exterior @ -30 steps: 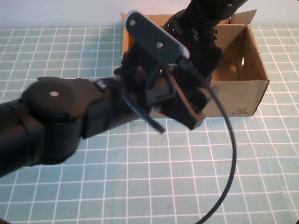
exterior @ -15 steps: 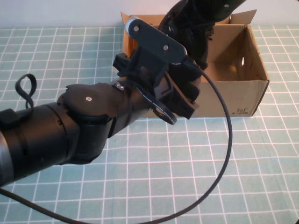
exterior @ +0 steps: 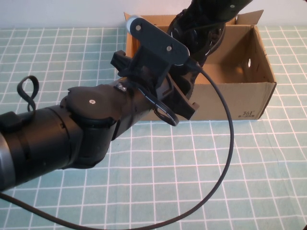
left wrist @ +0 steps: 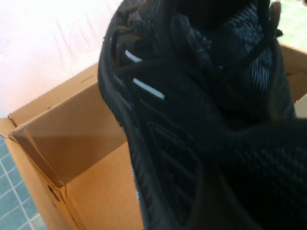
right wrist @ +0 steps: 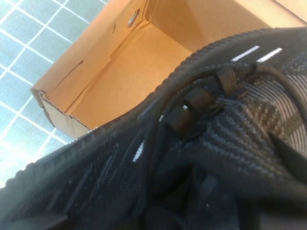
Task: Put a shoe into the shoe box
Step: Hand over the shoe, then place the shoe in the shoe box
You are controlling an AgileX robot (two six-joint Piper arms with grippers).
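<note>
Both end effectors, left [exterior: 184, 91] and right [exterior: 201, 36], over box [exterior: 249, 91], passing shoe [left wrist: 201, 120] from right to left; grip states hidden.

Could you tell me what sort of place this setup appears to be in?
Probably a robot test bench: a table under a green grid cloth, a shoe box, and the left gripper and right gripper at the box with a shoe.

We see the shoe [left wrist: 201, 124] as matt black knit cloth with woven laces. The shoe box [exterior: 244, 91] is matt brown cardboard, rough at cut edges. The table cover [exterior: 192, 163] looks like smooth cloth.
</note>
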